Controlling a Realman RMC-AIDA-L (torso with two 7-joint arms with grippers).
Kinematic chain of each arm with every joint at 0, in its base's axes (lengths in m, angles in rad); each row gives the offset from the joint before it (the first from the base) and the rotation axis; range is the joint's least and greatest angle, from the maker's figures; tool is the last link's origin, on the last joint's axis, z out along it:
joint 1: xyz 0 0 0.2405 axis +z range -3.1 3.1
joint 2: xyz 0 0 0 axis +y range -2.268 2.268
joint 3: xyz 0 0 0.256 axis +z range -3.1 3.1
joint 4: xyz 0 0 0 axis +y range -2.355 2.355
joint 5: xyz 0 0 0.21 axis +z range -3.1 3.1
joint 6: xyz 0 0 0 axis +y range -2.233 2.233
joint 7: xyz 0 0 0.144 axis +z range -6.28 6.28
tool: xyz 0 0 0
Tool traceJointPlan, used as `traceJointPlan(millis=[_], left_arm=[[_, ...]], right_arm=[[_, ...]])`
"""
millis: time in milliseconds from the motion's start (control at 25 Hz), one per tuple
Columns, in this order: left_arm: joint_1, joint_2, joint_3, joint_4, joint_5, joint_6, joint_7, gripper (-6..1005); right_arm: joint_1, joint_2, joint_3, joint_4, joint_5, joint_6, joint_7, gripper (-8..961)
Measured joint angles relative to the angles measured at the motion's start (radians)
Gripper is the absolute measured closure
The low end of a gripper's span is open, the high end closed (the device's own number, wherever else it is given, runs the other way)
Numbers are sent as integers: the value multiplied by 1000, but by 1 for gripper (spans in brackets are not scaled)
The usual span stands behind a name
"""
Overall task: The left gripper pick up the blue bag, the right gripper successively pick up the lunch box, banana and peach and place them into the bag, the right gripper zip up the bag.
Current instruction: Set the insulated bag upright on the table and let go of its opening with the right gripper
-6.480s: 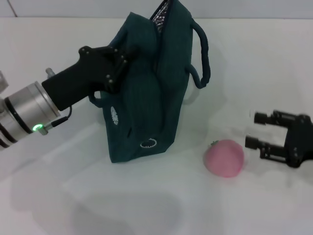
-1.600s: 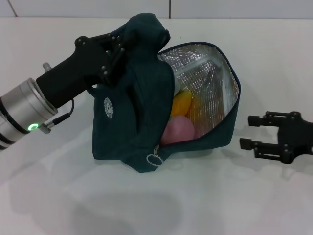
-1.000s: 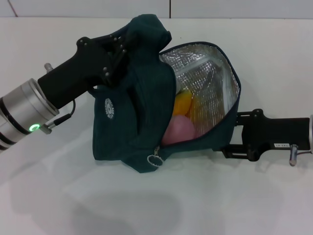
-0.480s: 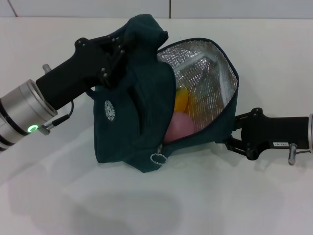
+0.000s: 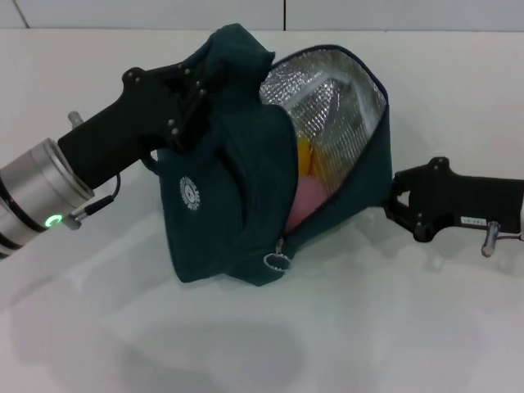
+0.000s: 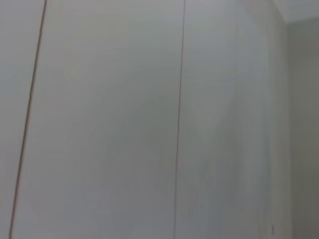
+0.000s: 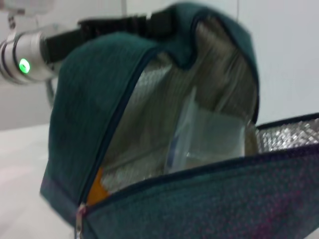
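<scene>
My left gripper [image 5: 196, 86] is clamped on the top of the blue bag [image 5: 233, 196], holding it up. My right gripper [image 5: 391, 201] pinches the bag's right end; its jaws are nearly closed. Peach [image 5: 304, 201] and banana [image 5: 304, 157] sit inside. I'd find the zipper pull [image 5: 276, 261] at the bag's lower front and draw it steadily along. White table [image 5: 426, 327] below, pale wall behind.
</scene>
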Motion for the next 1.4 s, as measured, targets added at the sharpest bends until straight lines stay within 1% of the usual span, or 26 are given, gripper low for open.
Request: traceJointPlan(millis=[200, 280, 320, 400, 480, 560, 640, 840, 920, 1120, 1320, 1400], left_arm=[[22, -3, 0, -11, 0, 0, 67, 956], [24, -3, 0, -27, 0, -1, 96, 956], [24, -3, 1, -41, 0, -1, 115, 956], [21, -4, 9, -71, 0, -1, 170, 956], [16, -7, 16, -101, 0, -1, 222, 956], [10, -11, 18, -128, -4, -1, 271, 955], [-3, -14, 15, -164, -12, -2, 319, 955], [-49, -16, 10, -260, -63, -26, 413, 955], [-60, -17, 9, -273, -77, -46, 435, 955], [-78, -18, 9, -312, -93, -59, 473, 955], [-68, -18, 8, -345, -123, -56, 569, 951], [-68, -18, 8, -347, -128, -55, 580, 943]], right_arm=[[-26, -1, 5, 58, 177, -29, -176, 877], [-34, -1, 9, 95, 271, -63, -261, 877], [-37, -2, 17, 121, 328, -99, -316, 877], [-38, -4, 48, 159, 387, -169, -386, 878], [-36, -6, 88, 175, 397, -230, -409, 878], [-30, -13, 108, 176, 395, -272, -410, 878], [-21, -25, 112, 167, 395, -294, -409, 878], [13, -71, 111, 174, 394, -354, -402, 879], [33, -78, 109, 186, 388, -360, -398, 879], [82, -80, 113, 186, 296, -356, -361, 879], [86, -73, 114, 185, 284, -354, -346, 880], [89, -71, 115, 175, 281, -353, -319, 873]])
